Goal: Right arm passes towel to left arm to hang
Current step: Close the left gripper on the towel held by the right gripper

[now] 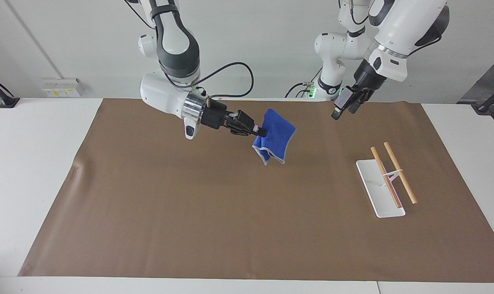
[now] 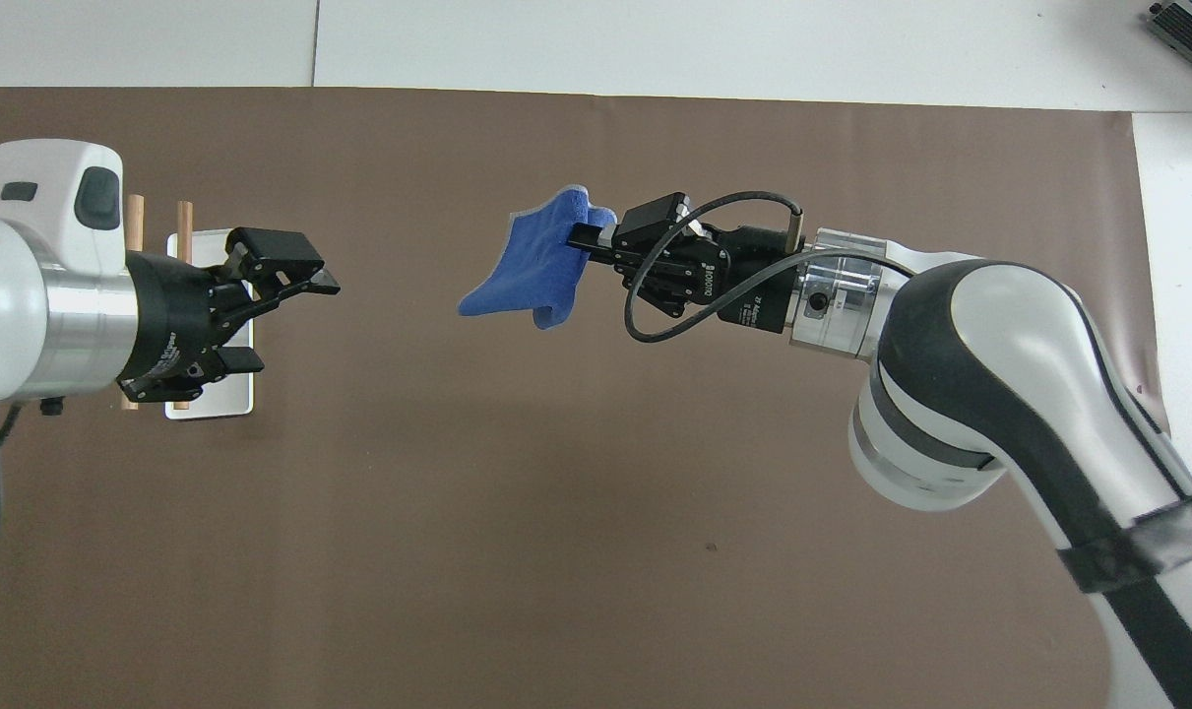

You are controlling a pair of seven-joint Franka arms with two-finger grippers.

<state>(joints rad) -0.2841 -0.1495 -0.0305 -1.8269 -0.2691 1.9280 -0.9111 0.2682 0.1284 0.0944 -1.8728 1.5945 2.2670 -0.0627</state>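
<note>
Facing view. Right claw [image 1: 261, 132] up over the middle of the brown mat [image 1: 189, 212], clamped on one edge of the towel [image 1: 276, 139]. Towel hangs folded from that pinch, pale edge at the bottom, clear of the mat. Left claw [image 1: 340, 110] also raised, over the mat edge by the robots, pointing toward the towel, well apart from it; from here I cannot tell how its fingers stand. Rack [image 1: 387, 181] sits toward the left arm's end of the counter [image 1: 26, 163]: white base, two wooden rails.

Overhead view. Right claw [image 2: 584, 236] grips the towel [image 2: 532, 271] at its edge; cloth droops away from the pinch toward the left claw [image 2: 310, 279]. Left claw's fingers are spread, nothing between them. It covers most of the rack [image 2: 192, 394].

Handling, as judged: towel is light, soft, limp, not fragile; terry should grip well. Best hold for the left claw looks like the free hanging edge, away from the right claw's pinch.

Count: one towel, one rack, two rails, two arms.
</note>
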